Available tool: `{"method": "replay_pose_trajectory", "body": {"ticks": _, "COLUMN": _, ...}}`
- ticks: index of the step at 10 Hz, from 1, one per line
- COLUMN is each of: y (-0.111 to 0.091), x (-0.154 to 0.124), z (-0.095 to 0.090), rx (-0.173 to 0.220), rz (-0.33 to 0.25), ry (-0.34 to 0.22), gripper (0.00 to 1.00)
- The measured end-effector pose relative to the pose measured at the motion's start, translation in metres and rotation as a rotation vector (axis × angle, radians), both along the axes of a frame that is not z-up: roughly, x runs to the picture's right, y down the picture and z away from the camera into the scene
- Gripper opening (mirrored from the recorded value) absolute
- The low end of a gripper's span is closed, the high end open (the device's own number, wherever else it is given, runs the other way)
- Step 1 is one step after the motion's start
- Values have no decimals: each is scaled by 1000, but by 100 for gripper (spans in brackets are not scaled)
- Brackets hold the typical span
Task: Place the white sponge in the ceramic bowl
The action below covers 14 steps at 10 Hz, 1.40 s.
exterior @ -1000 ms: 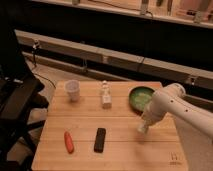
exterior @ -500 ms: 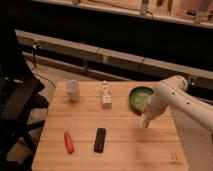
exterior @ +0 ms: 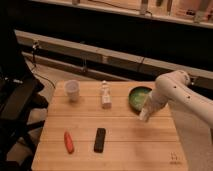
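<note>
Camera view: claw [exterior: 144, 116], grip state unclear, hangs beside green, dark-rimmed ceramic bowl [exterior: 136, 96].

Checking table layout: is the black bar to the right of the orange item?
Yes. The black bar lies right of the orange item; the gripper is beside the ceramic bowl.

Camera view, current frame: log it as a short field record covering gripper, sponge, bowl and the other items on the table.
gripper: well above the table's right side, just in front of the ceramic bowl
white sponge: not separately visible; a pale shape at the gripper tip may be it
ceramic bowl: right rear of table, green inside, arm partly in front of it
white cup: left rear
white bottle: upright, centre rear
black bar: front centre, lying flat
orange-red object: front left, lying flat
table: light wood
</note>
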<state>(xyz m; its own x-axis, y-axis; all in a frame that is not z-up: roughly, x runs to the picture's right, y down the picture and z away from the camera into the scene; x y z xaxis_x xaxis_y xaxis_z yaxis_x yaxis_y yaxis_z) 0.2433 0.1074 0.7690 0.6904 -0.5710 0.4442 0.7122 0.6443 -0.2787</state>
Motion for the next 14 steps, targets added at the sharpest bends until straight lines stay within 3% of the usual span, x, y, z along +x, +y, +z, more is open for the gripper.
{"method": "replay_pose_trajectory", "body": {"ticks": 9, "y": -24, "x": 4, "z": 15, "rx": 9, "rz": 24, "ry": 0, "gripper": 0}}
{"method": "replay_pose_trajectory", "body": {"ticks": 14, "y": -41, "x": 5, "z": 14, "rx": 9, "rz": 23, "ry": 10, "gripper": 0}}
